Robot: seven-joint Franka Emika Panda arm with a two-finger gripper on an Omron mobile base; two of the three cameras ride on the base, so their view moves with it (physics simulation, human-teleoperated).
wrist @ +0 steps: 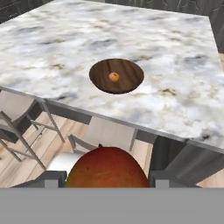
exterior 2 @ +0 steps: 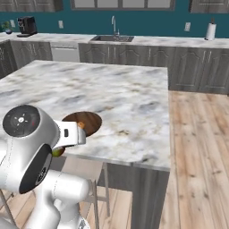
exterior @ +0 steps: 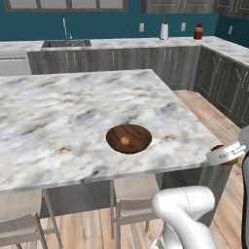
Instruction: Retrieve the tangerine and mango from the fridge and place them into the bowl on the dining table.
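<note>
Marble covers the dining table [exterior: 58,112], with one dark wooden bowl [exterior: 129,138] near its near edge. One tangerine [exterior: 125,140] sits in the middle of the bowl. One mango [wrist: 107,168] is clamped between the jaws of the gripper [wrist: 107,179], short of the table edge and over the chairs [wrist: 26,127], its pointed end up in the hand view. Behind, a counter carries a sink [exterior: 66,43], a paper towel roll [exterior: 164,31] and a red jar [exterior: 198,31].
</note>
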